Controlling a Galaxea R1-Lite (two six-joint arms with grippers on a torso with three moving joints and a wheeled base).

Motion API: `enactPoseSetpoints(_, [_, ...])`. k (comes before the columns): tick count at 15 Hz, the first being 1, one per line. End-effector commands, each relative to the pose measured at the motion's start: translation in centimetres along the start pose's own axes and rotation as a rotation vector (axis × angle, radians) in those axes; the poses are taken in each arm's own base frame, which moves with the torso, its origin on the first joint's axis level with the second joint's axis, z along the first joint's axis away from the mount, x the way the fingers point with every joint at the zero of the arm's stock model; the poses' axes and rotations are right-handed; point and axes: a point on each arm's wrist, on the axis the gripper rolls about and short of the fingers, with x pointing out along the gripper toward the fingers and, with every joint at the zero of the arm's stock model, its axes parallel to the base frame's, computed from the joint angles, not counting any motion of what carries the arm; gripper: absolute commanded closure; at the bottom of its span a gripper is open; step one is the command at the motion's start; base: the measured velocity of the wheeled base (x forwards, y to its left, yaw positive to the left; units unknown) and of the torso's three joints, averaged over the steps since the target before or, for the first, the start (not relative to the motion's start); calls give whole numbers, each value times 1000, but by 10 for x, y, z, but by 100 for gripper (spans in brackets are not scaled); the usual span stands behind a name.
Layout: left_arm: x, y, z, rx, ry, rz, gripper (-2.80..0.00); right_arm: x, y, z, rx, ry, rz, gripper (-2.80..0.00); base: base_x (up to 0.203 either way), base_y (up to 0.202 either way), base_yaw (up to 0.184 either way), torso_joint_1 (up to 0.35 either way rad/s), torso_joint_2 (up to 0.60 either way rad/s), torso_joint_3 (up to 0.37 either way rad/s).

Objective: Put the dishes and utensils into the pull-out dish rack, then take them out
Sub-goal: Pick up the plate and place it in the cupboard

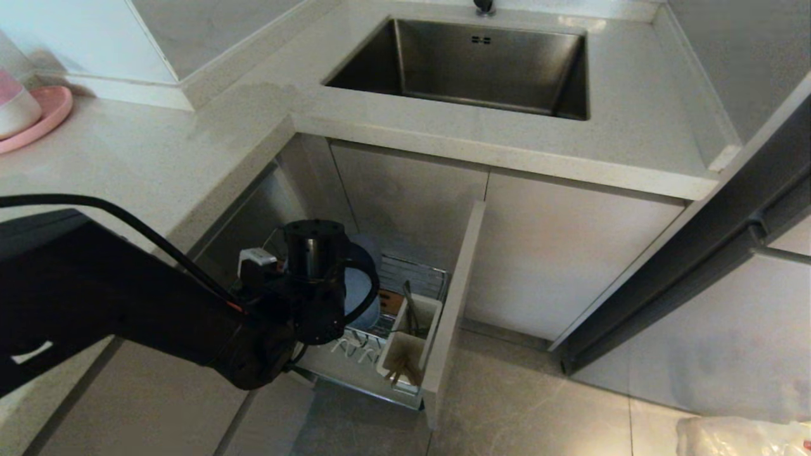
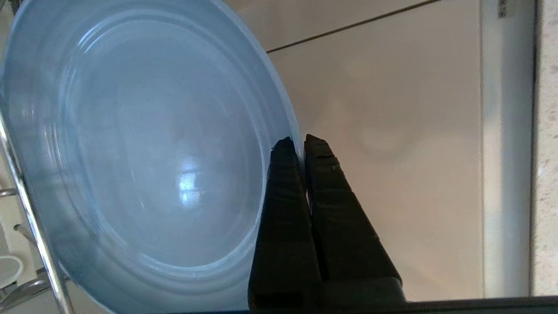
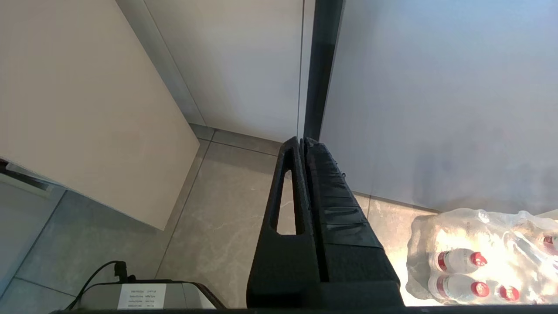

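Clamped on the rim of the pale-blue plate [image 2: 144, 148], the left pincer [image 2: 294, 141] has its two black fingers pressed nearly together, one on each face of the thin edge. From the head view the left arm reaches down from the counter's front edge into the pull-out dish rack [image 1: 415, 275], and the wrist hides most of the plate [image 1: 361, 291]; only a curved blue edge shows beside it, standing on edge rather than flat. Whether the plate's lower rim rests in the rack or hangs just above it is hard to say, since the arm covers that spot. In the left wrist view a chrome wire of the rack runs along the plate's far side.

At the rack's front end, just behind the beige front panel [image 1: 453, 297], sits the white utensil cup [image 1: 405, 354]. The light-brown chopsticks [image 1: 402, 373] lie in its nearer compartment, and the slim silver utensil [image 1: 410, 310] stands tilted in the farther one. White plastic prongs [image 1: 355, 345] show beside the cup.

Up on the counter [image 1: 158, 164], a pink plate [image 1: 44, 117] with a pink-and-white bowl [image 1: 16, 104] on it sits at the far left edge, and the steel sink [image 1: 475, 69] is set in near the back.

The right pincer [image 3: 301, 140] hangs parked over the floor with its fingers fully together and nothing between them, near a wrapped pack of bottles [image 3: 479, 257].
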Motion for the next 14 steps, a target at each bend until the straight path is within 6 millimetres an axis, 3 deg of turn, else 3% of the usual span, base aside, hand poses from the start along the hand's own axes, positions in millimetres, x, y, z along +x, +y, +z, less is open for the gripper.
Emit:
enactPoseSetpoints(1, [3, 5, -3, 4, -2, 13, 0, 0, 0, 0, 0, 0, 0, 0, 0, 0, 0, 0, 0, 0])
enactPoseSetpoints(14, [17, 30, -19, 60, 6, 72, 0, 0, 0, 0, 0, 1, 0, 0, 0, 0, 0, 0, 0, 0])
